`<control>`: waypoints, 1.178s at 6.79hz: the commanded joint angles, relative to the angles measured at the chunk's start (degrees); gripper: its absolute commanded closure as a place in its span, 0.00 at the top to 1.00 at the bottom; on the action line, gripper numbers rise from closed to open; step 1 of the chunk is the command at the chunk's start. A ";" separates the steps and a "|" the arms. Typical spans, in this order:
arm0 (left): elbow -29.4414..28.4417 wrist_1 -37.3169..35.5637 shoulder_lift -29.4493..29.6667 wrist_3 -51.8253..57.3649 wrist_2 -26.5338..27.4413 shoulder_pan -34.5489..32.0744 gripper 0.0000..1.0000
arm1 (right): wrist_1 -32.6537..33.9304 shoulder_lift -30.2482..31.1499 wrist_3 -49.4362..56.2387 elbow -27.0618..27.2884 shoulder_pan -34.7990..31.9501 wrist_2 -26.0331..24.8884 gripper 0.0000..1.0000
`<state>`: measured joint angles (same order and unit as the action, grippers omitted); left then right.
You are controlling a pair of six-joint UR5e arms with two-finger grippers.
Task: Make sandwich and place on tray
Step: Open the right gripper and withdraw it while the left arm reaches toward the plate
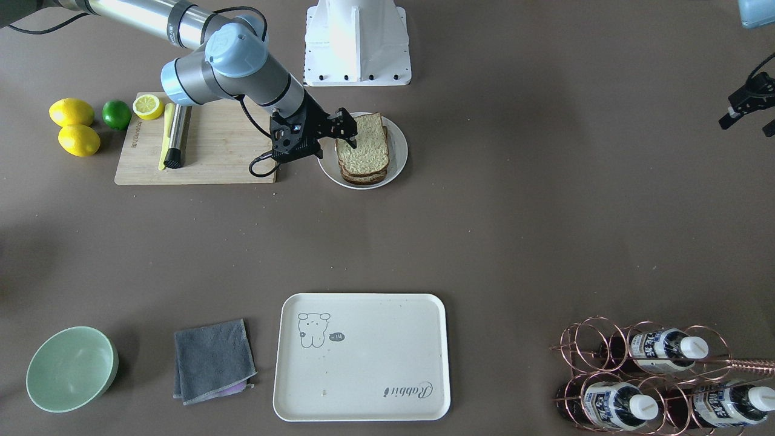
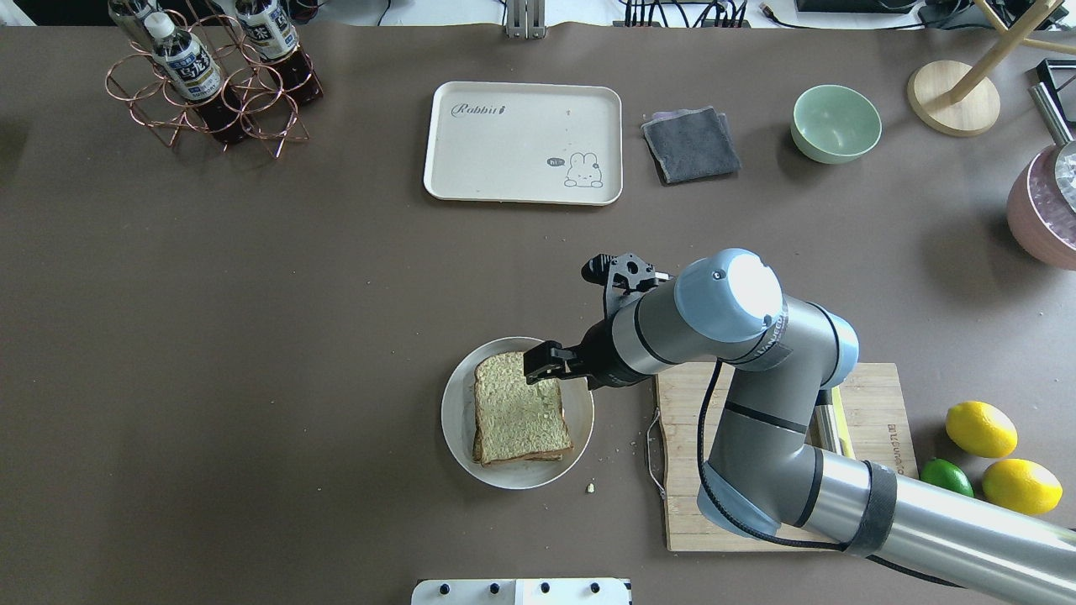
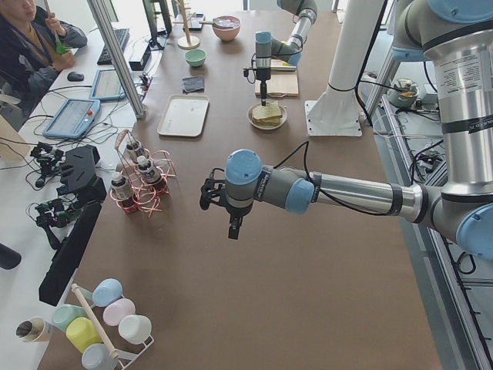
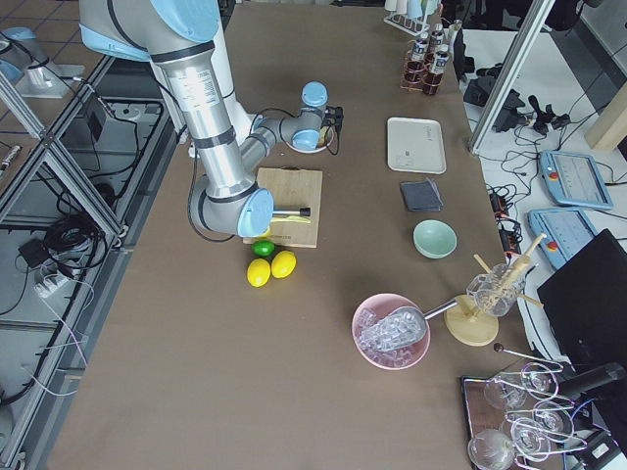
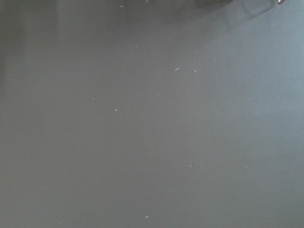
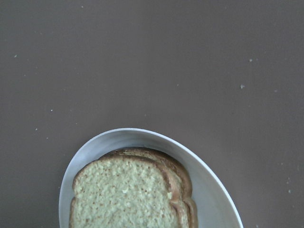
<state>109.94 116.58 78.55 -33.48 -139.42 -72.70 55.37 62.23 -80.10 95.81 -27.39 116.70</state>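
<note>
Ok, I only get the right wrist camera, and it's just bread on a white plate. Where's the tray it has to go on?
Observer: The tray lies past the plate, on the side of the table far from the robot, with no food on it.
Child: Is my claw touching the bread?
Observer: The right claw is over the sandwich, at the edge nearest the cutting board. I can't tell if it touches.
Child: And the other arm?
Observer: The left claw hangs over bare table, far off to the side of the plate.
</note>
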 commanded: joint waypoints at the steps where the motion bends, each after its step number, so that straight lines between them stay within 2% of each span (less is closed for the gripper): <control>1: 0.70 11.21 5.44 -23.41 4.83 16.89 0.97 | 0.44 2.18 0.04 0.87 -5.19 5.52 1.00; 2: 1.06 11.04 9.22 -28.78 7.39 22.54 0.97 | 0.53 3.93 0.30 0.96 -8.78 9.03 1.00; 3: 1.58 10.69 12.39 -35.80 7.59 27.56 0.97 | 0.62 5.08 0.74 1.04 -12.82 12.02 1.00; 4: 1.59 10.60 15.20 -40.48 11.16 33.01 0.97 | 0.62 7.18 2.65 1.05 -16.43 15.19 1.00; 6: 2.47 -0.24 22.75 -42.99 19.41 40.50 0.96 | 0.53 13.23 11.42 2.53 -24.43 22.13 1.00; 8: -1.19 -4.16 31.62 -46.74 26.19 47.88 0.92 | 0.53 21.49 23.08 2.89 -30.50 24.71 1.00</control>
<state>110.99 114.47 105.30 -78.00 -116.90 -28.84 55.91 79.18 -63.78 98.40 -54.64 140.20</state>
